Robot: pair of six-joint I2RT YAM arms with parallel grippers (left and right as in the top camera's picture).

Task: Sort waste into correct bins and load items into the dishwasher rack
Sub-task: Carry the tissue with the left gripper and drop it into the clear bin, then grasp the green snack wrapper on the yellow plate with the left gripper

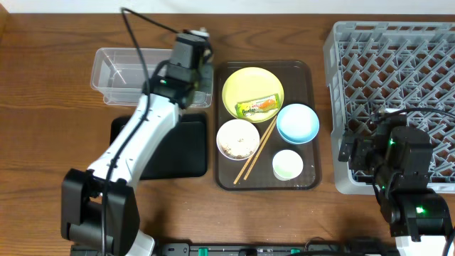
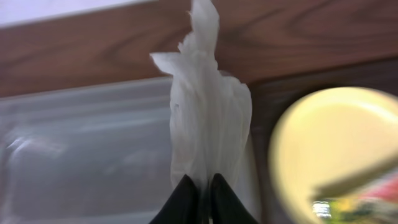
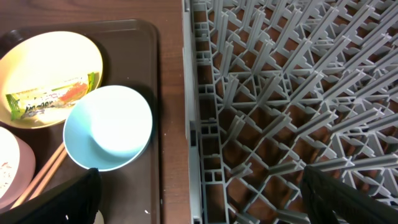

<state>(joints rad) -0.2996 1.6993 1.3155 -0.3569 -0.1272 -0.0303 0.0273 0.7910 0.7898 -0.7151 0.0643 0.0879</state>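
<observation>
My left gripper [image 1: 195, 41] is shut on the crumpled white paper scrap [image 2: 208, 112] and holds it over the right end of the clear tub [image 1: 117, 71], near the brown tray's corner. The tub [image 2: 81, 155] is blurred under the scrap. The yellow plate [image 1: 252, 91] holds the green-and-orange wrapper [image 1: 257, 107]. The light blue bowl [image 1: 297, 122], the pinkish bowl [image 1: 237, 139] with rice, the chopsticks [image 1: 256, 151] and the pale cup [image 1: 288, 165] lie on the brown tray. My right gripper [image 3: 199, 186] is open and empty over the left edge of the dishwasher rack [image 1: 398, 64].
The black tray [image 1: 181, 149] lies in front of the tub, partly under my left arm. The brown serving tray [image 1: 316, 178] sits between the bins and the rack. In the right wrist view the rack's wall [image 3: 193, 124] runs beside the blue bowl [image 3: 109, 127].
</observation>
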